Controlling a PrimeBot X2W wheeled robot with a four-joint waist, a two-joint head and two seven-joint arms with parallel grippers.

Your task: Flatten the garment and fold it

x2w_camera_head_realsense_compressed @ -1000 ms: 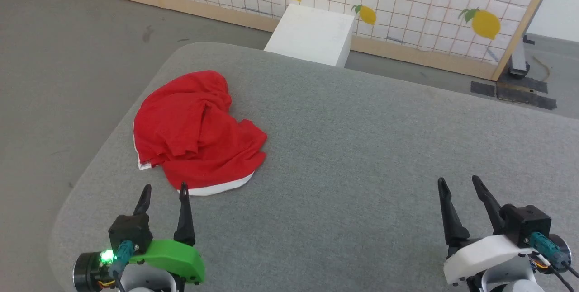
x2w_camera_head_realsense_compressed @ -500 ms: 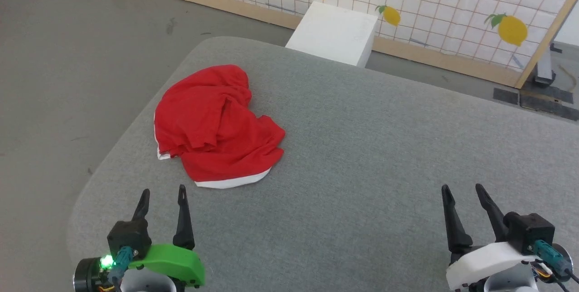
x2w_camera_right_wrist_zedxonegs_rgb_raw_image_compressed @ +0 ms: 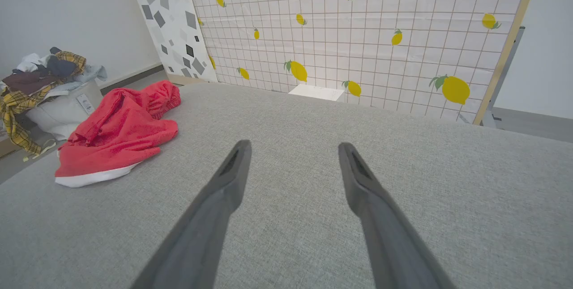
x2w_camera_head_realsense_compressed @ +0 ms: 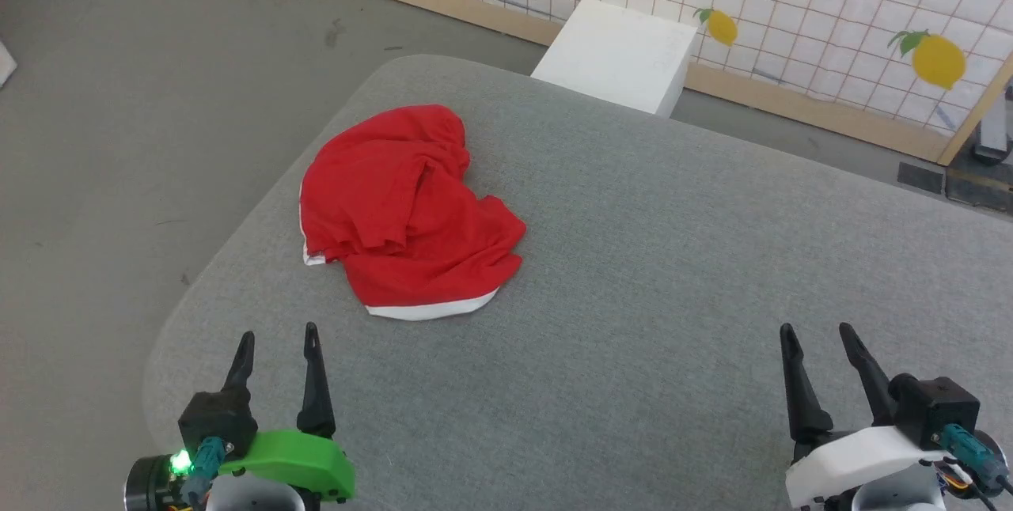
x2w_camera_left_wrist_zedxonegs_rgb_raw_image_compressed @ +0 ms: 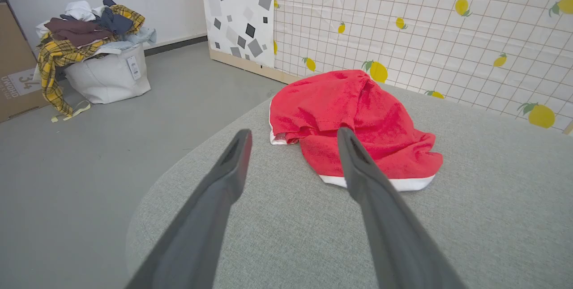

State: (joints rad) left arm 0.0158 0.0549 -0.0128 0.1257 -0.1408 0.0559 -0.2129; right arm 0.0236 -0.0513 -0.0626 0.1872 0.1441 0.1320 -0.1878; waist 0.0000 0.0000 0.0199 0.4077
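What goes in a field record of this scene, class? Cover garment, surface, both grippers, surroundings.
Garment: red garment, crumpled in a heap, white trim at its near edge, untouched
Surface: grey padded table, garment on its left part
Left arm: left gripper open, just short of the garment
Right arm: right gripper open, over bare table
Surroundings: white box behind table; bag of clothes on floor

The garment (x2w_camera_head_realsense_compressed: 404,210) lies bunched so its folds cover much of its own surface, and the desk (x2w_camera_head_realsense_compressed: 673,297) runs off the head view's right edge.

Grey fabric table (x2w_camera_head_realsense_compressed: 673,274); crumpled red garment (x2w_camera_head_realsense_compressed: 407,210) on it
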